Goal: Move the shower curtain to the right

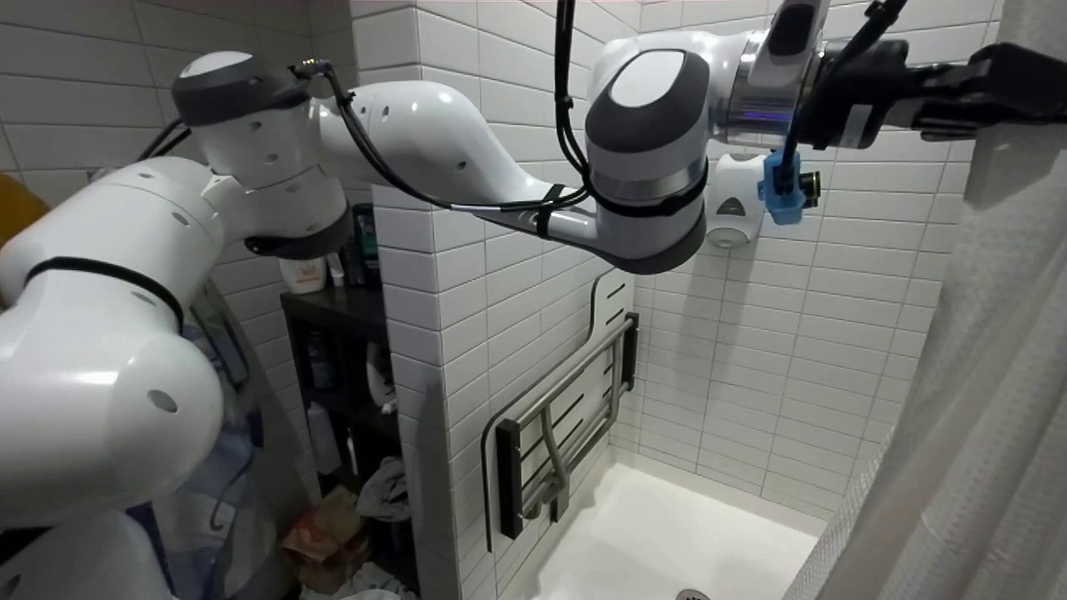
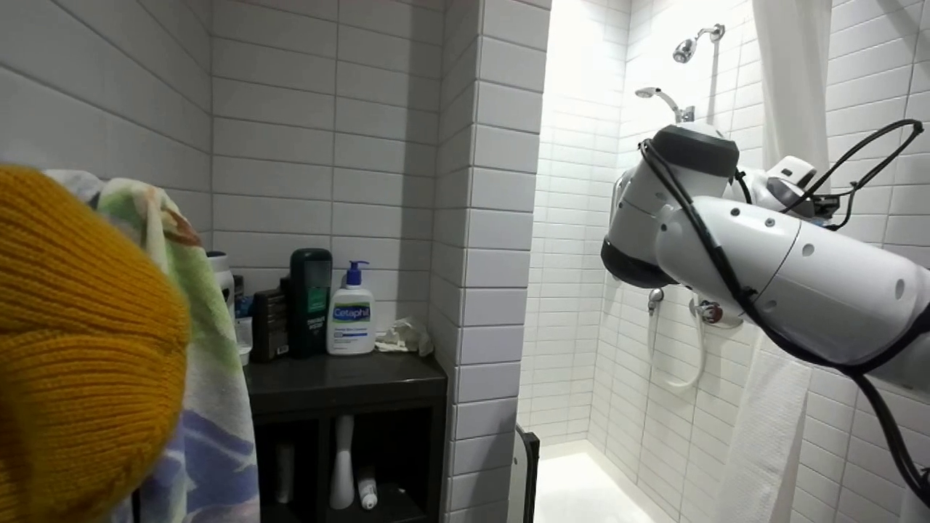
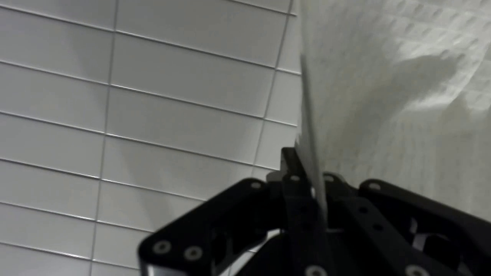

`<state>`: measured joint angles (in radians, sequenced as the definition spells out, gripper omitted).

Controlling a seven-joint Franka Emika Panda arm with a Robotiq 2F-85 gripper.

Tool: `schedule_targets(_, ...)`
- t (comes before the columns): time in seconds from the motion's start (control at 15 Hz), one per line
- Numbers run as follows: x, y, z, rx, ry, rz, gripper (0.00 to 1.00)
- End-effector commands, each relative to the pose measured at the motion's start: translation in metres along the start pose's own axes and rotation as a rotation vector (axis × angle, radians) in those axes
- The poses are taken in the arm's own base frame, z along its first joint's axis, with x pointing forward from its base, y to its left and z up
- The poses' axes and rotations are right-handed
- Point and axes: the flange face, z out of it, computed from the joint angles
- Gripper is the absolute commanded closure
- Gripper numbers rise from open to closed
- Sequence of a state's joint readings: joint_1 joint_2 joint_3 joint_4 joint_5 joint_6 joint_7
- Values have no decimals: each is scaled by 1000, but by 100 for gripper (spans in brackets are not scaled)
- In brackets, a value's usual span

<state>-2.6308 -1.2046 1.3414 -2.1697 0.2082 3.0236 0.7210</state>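
Note:
The shower curtain (image 1: 992,400) is a tall white cloth with vertical folds at the right edge in an exterior view. It also hangs behind the arm in an exterior view (image 2: 795,80), and fills the right of the wrist view (image 3: 383,134). My black gripper (image 1: 1021,92) is at the curtain's near edge, high up. In the wrist view the fingers (image 3: 312,172) are closed together with the curtain's edge pinched between them. The right fingertip is partly hidden behind the cloth. The arm hides the gripper in an exterior view.
A tiled wall (image 1: 425,275) stands beside the arm, with a folded shower seat (image 1: 575,400) on it. A soap dispenser (image 1: 733,200) is on the back wall below the wrist. A dark shelf (image 2: 349,378) with bottles, a patterned cloth (image 2: 196,349) and an orange knit item (image 2: 87,334) are nearby.

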Motion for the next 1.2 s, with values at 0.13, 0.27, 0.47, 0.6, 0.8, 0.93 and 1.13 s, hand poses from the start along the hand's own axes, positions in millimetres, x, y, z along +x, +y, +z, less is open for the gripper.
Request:
schedule_targets(0.13, -9, 54, 9, -195, -38, 49, 100)
schedule_targets(0.27, -14, 66, 13, -238, -61, 59, 100)
schedule_targets(0.47, -14, 65, 12, -247, -68, 54, 100)
schedule_targets(0.6, -13, 56, 11, -226, -64, 46, 100)
schedule_targets(0.8, -12, 39, -5, -169, -59, 31, 74)
schedule_targets(0.93, -16, 26, -15, -133, -59, 18, 69)
schedule_targets(1.13, -22, 7, -34, -81, -54, -3, 49)
